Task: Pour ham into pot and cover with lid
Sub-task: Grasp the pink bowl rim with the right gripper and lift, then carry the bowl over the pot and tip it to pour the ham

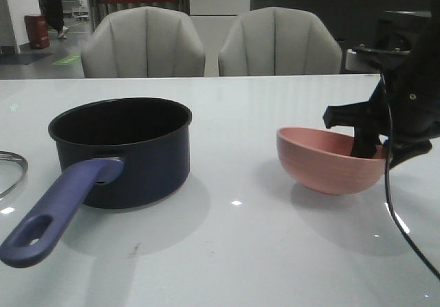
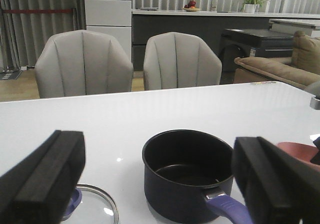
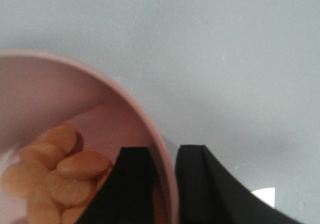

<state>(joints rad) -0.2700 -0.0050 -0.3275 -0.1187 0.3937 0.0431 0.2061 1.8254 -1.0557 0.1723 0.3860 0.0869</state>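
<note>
On the right side of the bench: the right gripper (image 1: 368, 145) has the near-right rim of the pink bowl (image 1: 323, 163) between its fingers, one inside and one outside, as the right wrist view shows.
Grip state: narrow, pinching the bowl wall; the bowl looks slightly tilted and its base seems just clear of the bench, though I cannot be sure.
Ham: the ham (image 3: 60, 176) lies as a heap of small round orange slices in the bottom of the bowl, just beside the inner finger.
Pot: the pot (image 1: 124, 149) stands upright and empty to the left of the bowl, well apart from it, with bare bench (image 1: 234, 252) between.
Direction of carry: the bowl must travel leftward across the bench, then tip over the pot's open mouth.
Handle: the pot's purple handle (image 1: 58, 207) points toward the near-left corner, away from the bowl's path.
Nearer arm: the right arm is the one at the bowl; the left gripper (image 2: 155, 184) is wide open and empty on the near side of the pot.
Lid: the lid (image 2: 97, 204) lies flat on the bench left of the pot, nearest the left gripper.
In the way: nothing stands between bowl and pot; two chairs sit beyond the bench.
</note>
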